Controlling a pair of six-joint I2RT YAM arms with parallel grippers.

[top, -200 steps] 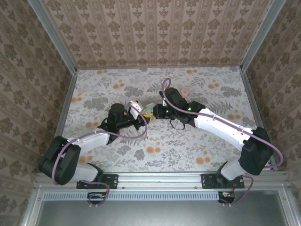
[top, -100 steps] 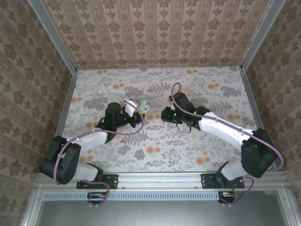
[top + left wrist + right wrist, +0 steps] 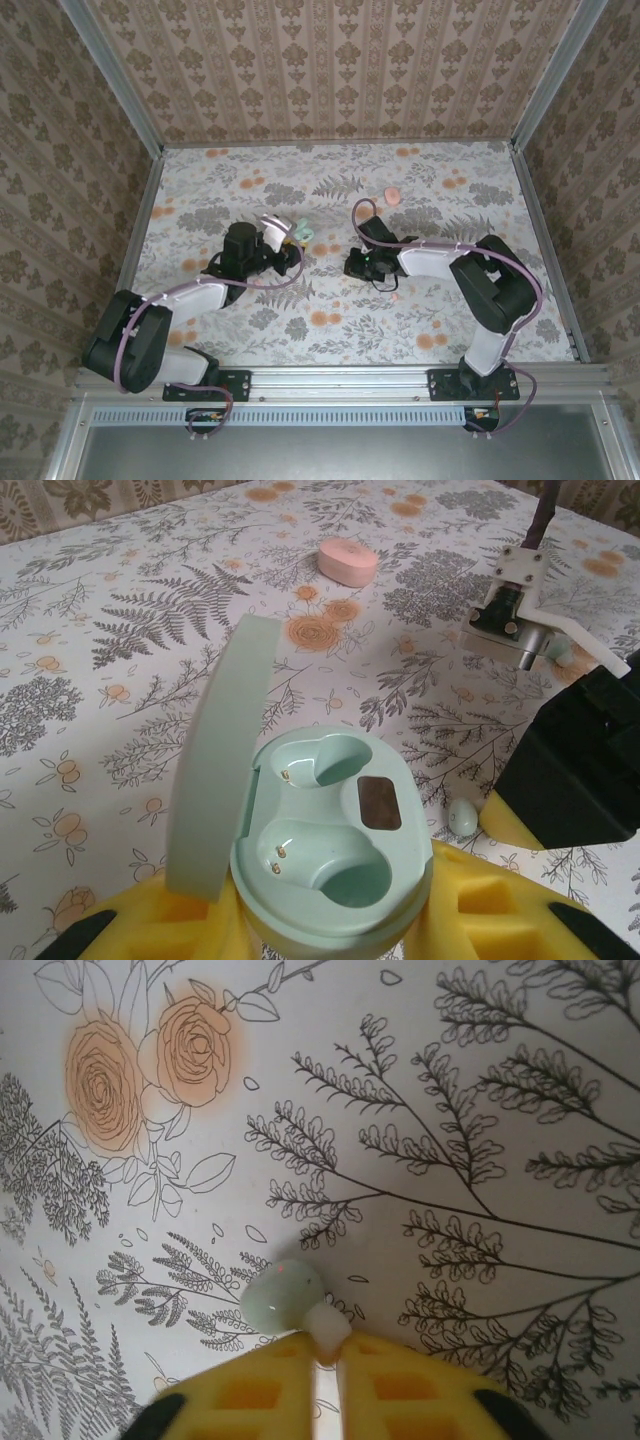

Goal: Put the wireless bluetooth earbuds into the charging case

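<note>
right gripper (image 3: pixel 322 1340) backed off the mint-green plastic charging case (image 3: pixel 330 860), jaws pinching a mint-white earbud (image 3: pixel 285 1295); left gripper (image 3: pixel 335 925) jaws clamp it, sockets empty.

Cases: you have two, one mint case (image 3: pixel 330 875) and one pink case (image 3: pixel 392 195).
Buds: you can count three, namely one mint bud (image 3: pixel 463 815), a second mint bud (image 3: pixel 285 1295) and one pink bud (image 3: pixel 395 296).
Arms: two, a left arm (image 3: pixel 190 295) and a right arm (image 3: pixel 440 255).
</note>
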